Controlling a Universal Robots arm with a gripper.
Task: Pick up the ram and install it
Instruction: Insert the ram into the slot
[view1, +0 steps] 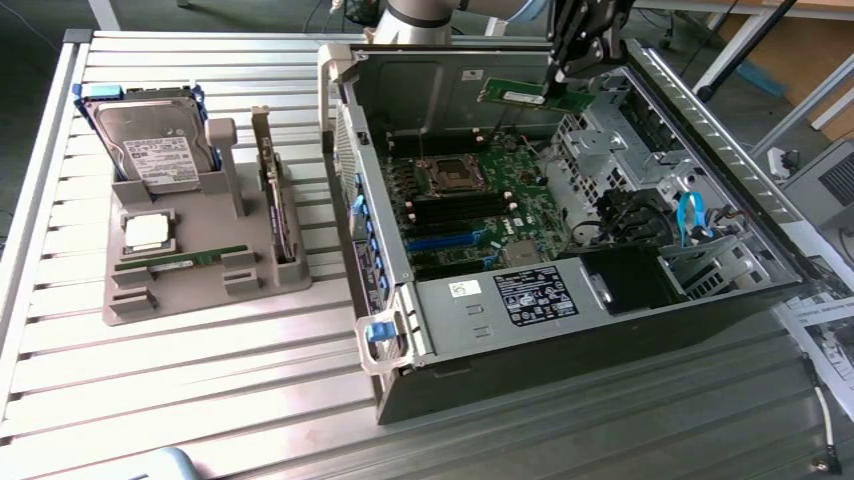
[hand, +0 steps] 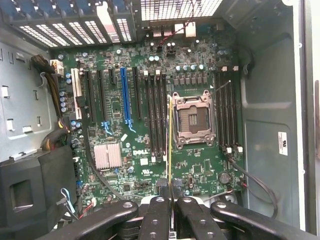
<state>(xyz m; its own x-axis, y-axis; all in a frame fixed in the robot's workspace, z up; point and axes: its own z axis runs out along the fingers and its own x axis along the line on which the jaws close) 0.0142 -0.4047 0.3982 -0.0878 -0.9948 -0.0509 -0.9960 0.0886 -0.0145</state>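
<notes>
claw (view1: 563, 82) grips ram (view1: 521, 95) edge-on, clear above motherboard (view1: 487, 195).

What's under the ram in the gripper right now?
The motherboard: the ram hangs edge-on above the black memory slots, next to the processor socket. The gripper covers part of the board.

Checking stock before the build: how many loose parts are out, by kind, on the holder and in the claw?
Hard drive: 1
Processor chip: 1
Bracketed card: 1
Memory sticks: 2 (spare stick on holder, ram in claw)
Total: 5
</notes>
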